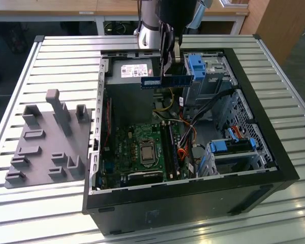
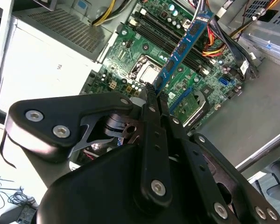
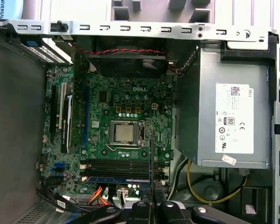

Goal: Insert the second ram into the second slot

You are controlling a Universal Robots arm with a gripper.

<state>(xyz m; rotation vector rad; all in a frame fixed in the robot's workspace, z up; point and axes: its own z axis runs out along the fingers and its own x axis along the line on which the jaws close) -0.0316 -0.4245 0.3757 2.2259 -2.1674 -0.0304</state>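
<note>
The exterior view's top edge cuts off the arm (image 1: 151, 25). In the second wrist view the gripper (image 2: 156, 93) covers the second ram's (image 2: 183, 44) near end; in the first wrist view we cannot see its faces.

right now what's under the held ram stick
The motherboard with its memory slots lies below the second ram in the end effector. The stick hides a strip of the board.

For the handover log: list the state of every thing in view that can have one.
gripper: shut on the second ram.
second ram: held roughly level above the open case, not in a slot.
computer case: lying on its side, side panel off.
processor: bare, no cooler on it.
</note>
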